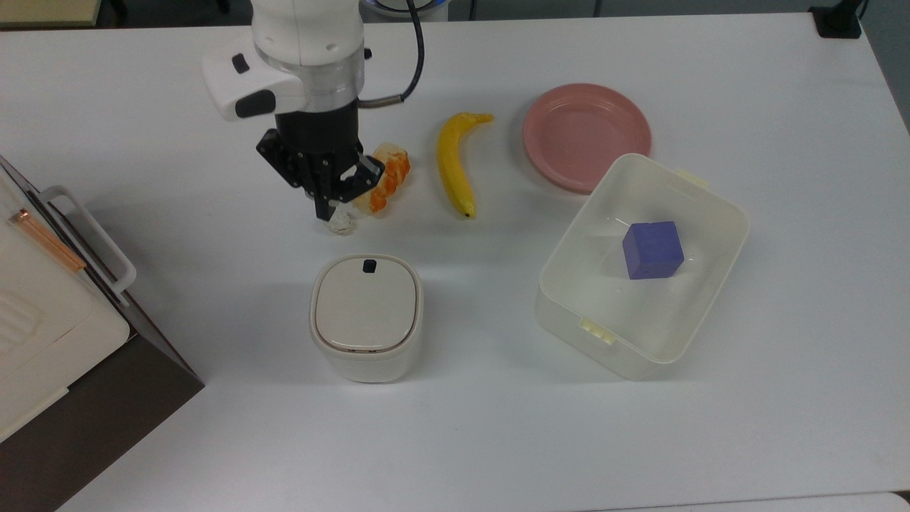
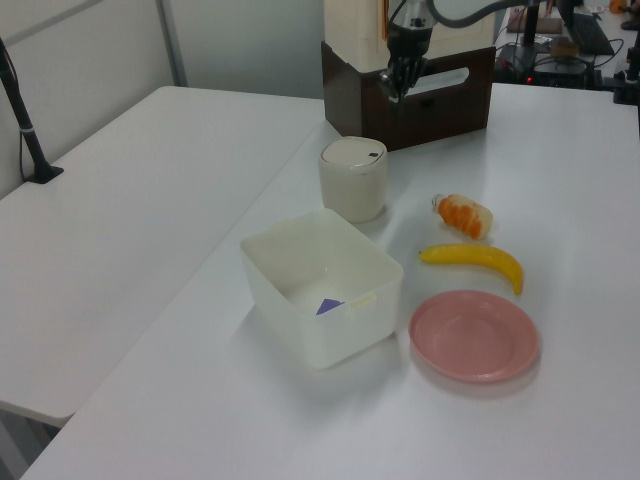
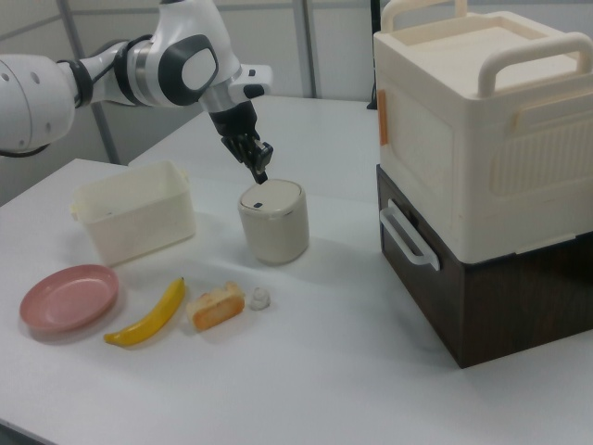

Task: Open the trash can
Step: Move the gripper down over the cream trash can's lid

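Trash can stands on white worktop, lid closed, black button facing the arm. Pincer hangs above the worktop just beyond the button side, fingers drawn together, holding nothing. Tub with purple cube sits well apart.

Smooth matt plastic trash can, glossy pink plate

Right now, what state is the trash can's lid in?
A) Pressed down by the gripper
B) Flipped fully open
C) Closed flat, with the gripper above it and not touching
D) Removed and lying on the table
C: the lid sits flat on the trash can, and the right view shows the gripper hanging just above its rim, clear of the black button.
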### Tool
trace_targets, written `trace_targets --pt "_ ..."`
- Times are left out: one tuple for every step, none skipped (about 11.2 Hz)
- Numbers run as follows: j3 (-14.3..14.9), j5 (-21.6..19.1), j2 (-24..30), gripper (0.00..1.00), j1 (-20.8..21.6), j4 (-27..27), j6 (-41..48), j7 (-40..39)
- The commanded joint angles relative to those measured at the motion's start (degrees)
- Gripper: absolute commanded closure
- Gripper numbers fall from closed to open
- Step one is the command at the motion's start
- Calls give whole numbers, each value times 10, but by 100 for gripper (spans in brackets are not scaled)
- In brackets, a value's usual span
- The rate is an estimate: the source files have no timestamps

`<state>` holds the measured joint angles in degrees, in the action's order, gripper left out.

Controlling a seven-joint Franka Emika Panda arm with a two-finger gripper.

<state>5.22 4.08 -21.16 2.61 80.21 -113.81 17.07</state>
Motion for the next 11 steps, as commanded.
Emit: trace_targets --pt "-26 63 -27 100 5 -8 -11 43" --pt "-38 72 -50 100 5 -11 -15 47" --pt "-48 75 -56 100 4 -11 -21 60" --pt "-49 80 -61 100 5 -10 -24 73" --pt "-50 88 -70 100 6 -12 -26 81" --pt "-57 94 -75 100 5 -13 -42 86" --pt "-57 94 -75 100 4 -13 -51 95" --pt "-57 94 -75 100 4 -13 -51 99" --pt "-57 94 -75 100 3 -13 -52 100" --pt "-57 94 -75 100 3 -14 -53 100" --pt "-57 94 -75 100 2 -14 -54 101"
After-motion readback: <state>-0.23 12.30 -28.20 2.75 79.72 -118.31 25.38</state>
